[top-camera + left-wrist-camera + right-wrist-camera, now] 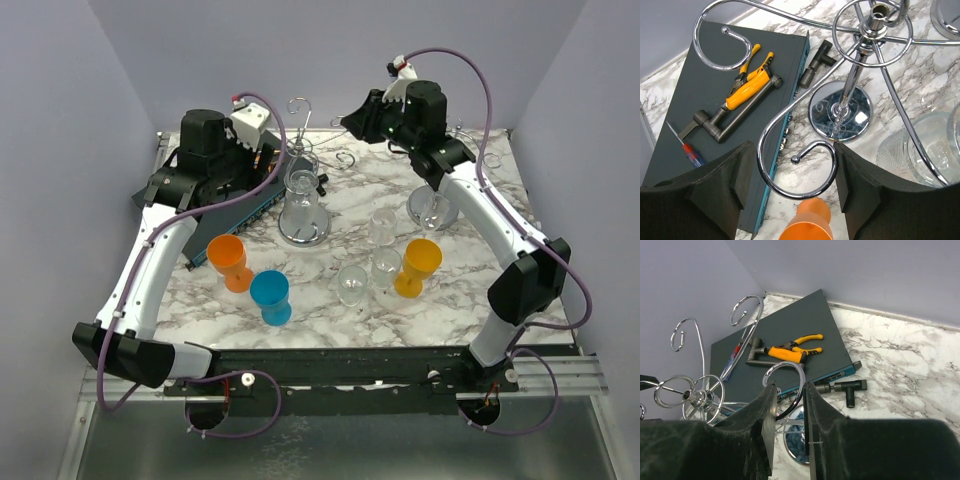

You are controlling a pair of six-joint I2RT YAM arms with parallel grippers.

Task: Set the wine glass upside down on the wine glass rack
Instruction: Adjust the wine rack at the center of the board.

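The chrome wine glass rack [303, 235] stands mid-table with curled arms spreading from its hub [872, 25]. A clear wine glass [302, 195] hangs bowl-down from one of its arms, seen at the right edge of the left wrist view [932, 150]. My left gripper [790, 170] is open, its fingers either side of one curled hook [795, 160]; it holds nothing. My right gripper [790, 390] reaches in from the far right [350, 125], its narrow jaws closed on another curled rack arm [785, 367].
On the table stand an orange glass [228, 258], a blue one [270, 295], a yellow one [418, 265] and three clear ones [351, 283]. Another clear glass [432, 208] is under the right arm. A dark box [695, 100] with yellow pliers [747, 87] lies left of the rack, a black pipe fitting [847, 387] beside it.
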